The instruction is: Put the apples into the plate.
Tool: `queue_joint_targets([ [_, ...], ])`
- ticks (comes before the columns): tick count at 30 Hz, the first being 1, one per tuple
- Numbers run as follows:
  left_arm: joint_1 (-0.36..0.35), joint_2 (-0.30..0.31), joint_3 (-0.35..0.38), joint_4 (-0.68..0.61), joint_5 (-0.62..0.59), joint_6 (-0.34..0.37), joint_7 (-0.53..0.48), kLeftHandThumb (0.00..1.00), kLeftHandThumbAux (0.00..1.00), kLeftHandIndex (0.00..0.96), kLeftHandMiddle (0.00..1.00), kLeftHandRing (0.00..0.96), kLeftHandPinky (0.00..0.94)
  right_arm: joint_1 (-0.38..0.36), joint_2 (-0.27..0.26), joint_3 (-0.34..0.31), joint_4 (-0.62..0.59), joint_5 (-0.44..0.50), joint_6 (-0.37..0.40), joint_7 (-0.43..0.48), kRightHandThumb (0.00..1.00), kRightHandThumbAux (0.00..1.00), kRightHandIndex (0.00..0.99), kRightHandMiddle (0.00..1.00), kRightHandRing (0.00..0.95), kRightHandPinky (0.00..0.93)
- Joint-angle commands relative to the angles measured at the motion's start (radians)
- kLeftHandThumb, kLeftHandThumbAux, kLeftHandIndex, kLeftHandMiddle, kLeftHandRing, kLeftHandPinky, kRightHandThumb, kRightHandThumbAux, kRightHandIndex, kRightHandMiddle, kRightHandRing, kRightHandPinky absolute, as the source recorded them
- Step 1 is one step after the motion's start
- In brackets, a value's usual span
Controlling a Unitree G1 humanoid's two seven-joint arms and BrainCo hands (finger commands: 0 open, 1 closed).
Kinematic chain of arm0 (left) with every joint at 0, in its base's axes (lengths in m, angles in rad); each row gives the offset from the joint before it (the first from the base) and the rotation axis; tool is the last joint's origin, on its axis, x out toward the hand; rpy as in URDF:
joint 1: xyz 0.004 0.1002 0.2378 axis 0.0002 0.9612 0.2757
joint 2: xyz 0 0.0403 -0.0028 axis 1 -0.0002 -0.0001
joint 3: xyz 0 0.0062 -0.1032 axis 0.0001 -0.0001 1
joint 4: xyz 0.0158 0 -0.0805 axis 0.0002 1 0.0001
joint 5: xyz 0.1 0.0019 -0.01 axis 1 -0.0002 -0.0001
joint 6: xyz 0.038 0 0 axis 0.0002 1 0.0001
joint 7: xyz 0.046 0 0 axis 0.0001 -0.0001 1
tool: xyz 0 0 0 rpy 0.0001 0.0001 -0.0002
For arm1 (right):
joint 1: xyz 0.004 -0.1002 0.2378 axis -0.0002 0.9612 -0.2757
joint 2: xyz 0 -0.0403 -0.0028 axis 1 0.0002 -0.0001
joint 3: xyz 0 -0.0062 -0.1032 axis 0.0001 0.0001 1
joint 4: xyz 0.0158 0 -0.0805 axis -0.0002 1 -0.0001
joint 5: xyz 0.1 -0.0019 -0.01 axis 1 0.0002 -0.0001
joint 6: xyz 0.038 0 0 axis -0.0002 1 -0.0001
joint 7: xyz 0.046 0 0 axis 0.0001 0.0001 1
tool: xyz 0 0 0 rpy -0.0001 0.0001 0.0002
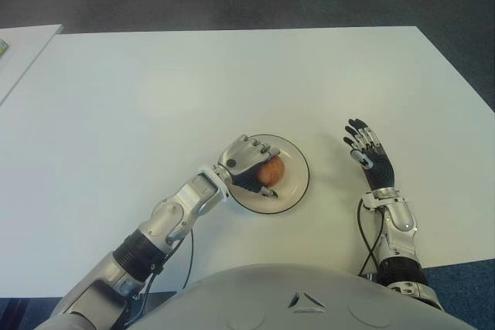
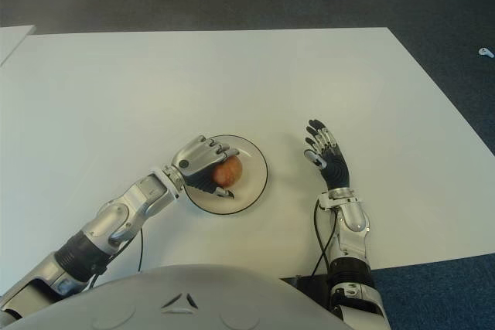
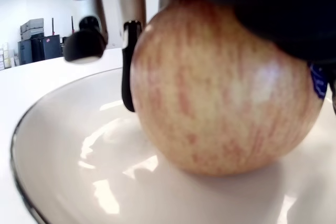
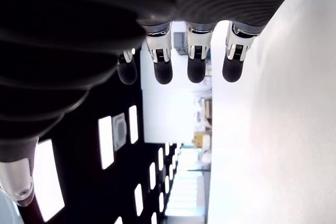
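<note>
No text, label, brand, number or sign could be read anywhere in these views. The apple (image 3: 220, 87) carried a small blue sticker at its edge, but nothing on it was legible. The plate (image 1: 298, 183) and the table (image 1: 155, 98) were unmarked.

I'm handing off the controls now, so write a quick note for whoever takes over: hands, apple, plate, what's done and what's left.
Left hand: over the plate, fingers curled around the apple.
Apple: its underside sits on the plate's surface in the left wrist view, not yet released.
Right hand: open, holding nothing, showing to the right of the plate.
Done: apple brought to the plate.
Left: open the left fingers and withdraw. No other apple is visible on the table.
</note>
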Motion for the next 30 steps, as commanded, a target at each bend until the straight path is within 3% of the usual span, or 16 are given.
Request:
queue_joint_targets([
  [1, 0.037, 0.007, -0.004, 0.027, -0.004, 0.022, -0.037, 0.745, 0.681, 0.446, 0.812, 0.839, 0.822, 0.127, 0.108, 0.038, 0.118, -0.002, 0.087, -0.017, 0.177, 0.537, 0.064, 0.087, 0.051, 0.038],
  [23, 0.037, -0.033, -0.004, 0.077, -0.02, 0.033, 0.096, 0.749, 0.687, 0.447, 0.792, 0.795, 0.785, 0.126, 0.107, 0.047, 0.119, -0.016, 0.089, -0.036, 0.191, 0.51, 0.07, 0.107, 0.054, 0.04],
  [27, 0.041, -0.045, 0.004, 0.086, -0.052, 0.028, 0.114, 0.715, 0.691, 0.436, 0.721, 0.705, 0.653, 0.124, 0.107, 0.047, 0.123, -0.017, 0.086, -0.038, 0.199, 0.51, 0.068, 0.11, 0.054, 0.032],
  [28, 0.041, -0.046, 0.005, 0.088, -0.057, 0.028, 0.114, 0.602, 0.587, 0.387, 0.595, 0.587, 0.557, 0.124, 0.107, 0.048, 0.124, -0.018, 0.085, -0.039, 0.201, 0.511, 0.068, 0.113, 0.055, 0.032],
  [30, 0.039, -0.047, 0.004, 0.09, -0.059, 0.032, 0.109, 0.481, 0.489, 0.32, 0.456, 0.45, 0.437, 0.124, 0.106, 0.049, 0.124, -0.019, 0.086, -0.039, 0.203, 0.512, 0.067, 0.116, 0.057, 0.031],
])
